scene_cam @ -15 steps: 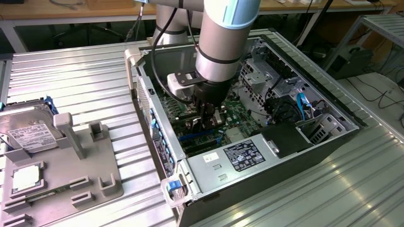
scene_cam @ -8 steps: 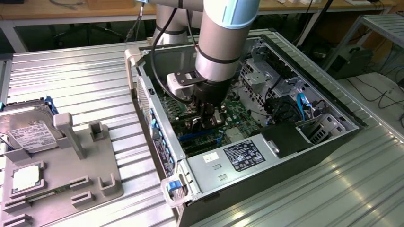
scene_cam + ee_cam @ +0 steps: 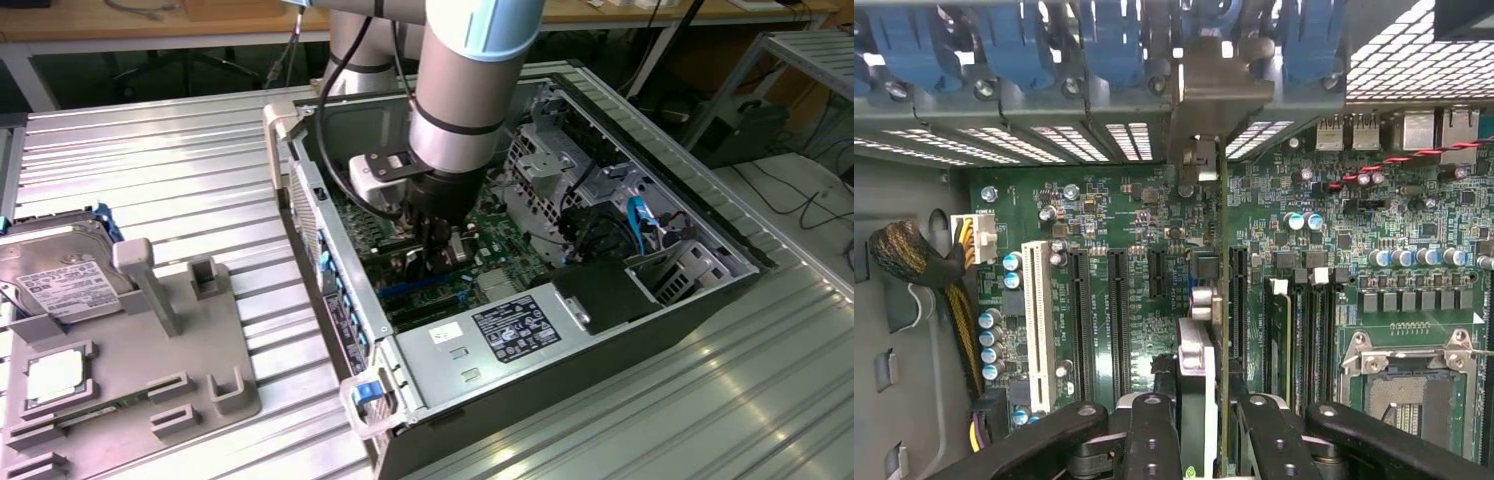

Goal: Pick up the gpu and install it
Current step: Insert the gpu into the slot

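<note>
**Inside the open computer case (image 3: 350, 125), the gpu (image 3: 1222, 250) sits clamped in the gripper (image 3: 447, 243) above the motherboard (image 3: 505, 245)**

On the exterior view's left, a grey holder tray (image 3: 174, 350) lies on the ribbed metal table (image 3: 160, 150). It carries a silver hard drive (image 3: 60, 275) with a white label and, nearer the camera, a small square processor chip (image 3: 60, 373). Both are well apart from the arm.

In the middle stands the case, its side off. The arm (image 3: 461, 90) reaches straight down into it, and the gripper hangs just over the board, near the long expansion slots.

The wrist view looks along the gripper (image 3: 1204, 440). Its black fingers (image 3: 1154, 435) are closed on the gpu, which stands on edge between them. The card's thin green edge runs away from the fingers toward the rear wall of the case. Its metal end bracket (image 3: 1216, 90) lies at the row of slot openings under the blue latches (image 3: 1004, 45). The card is lined up along the black slots (image 3: 1119, 320), beside a white slot (image 3: 1037, 310). Whether it is pressed fully home cannot be told.

Toward the exterior view's right lie the labelled power supply (image 3: 514, 328) and blue cables (image 3: 638, 222).
</note>
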You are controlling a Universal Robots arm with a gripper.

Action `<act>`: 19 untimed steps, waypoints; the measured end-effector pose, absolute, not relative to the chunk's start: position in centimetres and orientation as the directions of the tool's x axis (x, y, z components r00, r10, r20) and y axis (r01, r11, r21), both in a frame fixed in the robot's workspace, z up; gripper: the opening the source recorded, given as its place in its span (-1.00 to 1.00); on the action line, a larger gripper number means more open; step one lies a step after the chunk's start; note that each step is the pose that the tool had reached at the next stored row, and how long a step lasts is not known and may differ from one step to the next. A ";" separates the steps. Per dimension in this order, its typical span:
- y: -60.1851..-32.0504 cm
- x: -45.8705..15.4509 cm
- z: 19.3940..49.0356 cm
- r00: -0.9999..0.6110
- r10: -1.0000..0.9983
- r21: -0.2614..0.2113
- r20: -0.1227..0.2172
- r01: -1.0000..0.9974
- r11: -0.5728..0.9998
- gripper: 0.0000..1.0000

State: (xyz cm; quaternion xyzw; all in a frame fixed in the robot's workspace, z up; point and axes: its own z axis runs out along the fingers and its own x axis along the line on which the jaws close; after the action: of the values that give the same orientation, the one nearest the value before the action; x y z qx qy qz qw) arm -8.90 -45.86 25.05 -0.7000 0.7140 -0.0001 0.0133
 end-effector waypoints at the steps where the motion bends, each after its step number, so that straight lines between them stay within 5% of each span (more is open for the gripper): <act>1: -45.9 -8.9 25.0 -0.020 -1.000 -0.019 -0.019 -1.000 0.020 -0.44; 19: -45.9 -8.9 24.6 -0.020 -1.000 -0.010 -0.019 -1.000 0.020 -0.44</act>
State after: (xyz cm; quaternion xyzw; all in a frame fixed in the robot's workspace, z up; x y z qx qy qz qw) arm -8.92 -45.86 24.62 -0.6999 0.7142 0.0029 0.0104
